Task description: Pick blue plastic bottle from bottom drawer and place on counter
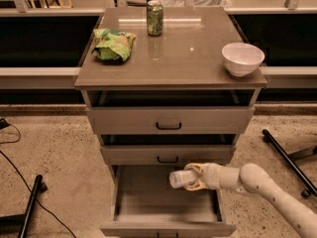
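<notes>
Above the open bottom drawer (pixel 166 209), toward its right side: gripper (pixel 194 177) is clamped on the blue plastic bottle (pixel 179 178). The bottle lies sideways in the grasp, free end pointing left, and appears to hang above the drawer floor, just below the front of the middle drawer (pixel 167 154).

Progress (judgement): the grasp is made and the pick is complete. The bottle is already out of the drawer opening. Left to do: raise it above the counter (pixel 193 58), set it down, release.

Free space on the counter: centre and front-left corner look bare. A green soda can (pixel 154 18) stands at the middle of the back edge. A crumpled green bag (pixel 114 44) lies by the middle of the left edge. A white bowl (pixel 242 58) sits against the right edge, close to the front-right corner.

Containers:
- Bottom drawer: nothing seen on its floor, bar the held bottle above it.
- Bowl: nothing shows inside.
- Middle drawer and top drawer (pixel 168 120): dark gaps above their fronts, contents hidden.
</notes>
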Tool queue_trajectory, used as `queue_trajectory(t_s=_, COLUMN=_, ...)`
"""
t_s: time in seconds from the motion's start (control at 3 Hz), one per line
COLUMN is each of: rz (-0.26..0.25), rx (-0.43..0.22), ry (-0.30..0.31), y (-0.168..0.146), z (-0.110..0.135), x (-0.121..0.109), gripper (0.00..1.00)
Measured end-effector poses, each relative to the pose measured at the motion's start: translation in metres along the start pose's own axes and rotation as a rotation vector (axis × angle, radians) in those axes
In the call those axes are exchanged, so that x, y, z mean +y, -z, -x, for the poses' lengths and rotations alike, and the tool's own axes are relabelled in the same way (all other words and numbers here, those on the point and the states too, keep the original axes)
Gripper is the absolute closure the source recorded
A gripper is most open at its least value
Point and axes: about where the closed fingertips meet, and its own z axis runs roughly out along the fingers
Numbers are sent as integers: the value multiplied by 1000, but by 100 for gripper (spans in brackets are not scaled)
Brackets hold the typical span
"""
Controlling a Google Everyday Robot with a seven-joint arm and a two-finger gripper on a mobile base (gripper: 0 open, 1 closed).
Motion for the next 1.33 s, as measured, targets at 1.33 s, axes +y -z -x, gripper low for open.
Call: queue_trajectory(t_s=1.33, rz=-29, rx=3, ry=140, y=27, z=106, x=-27, gripper=100)
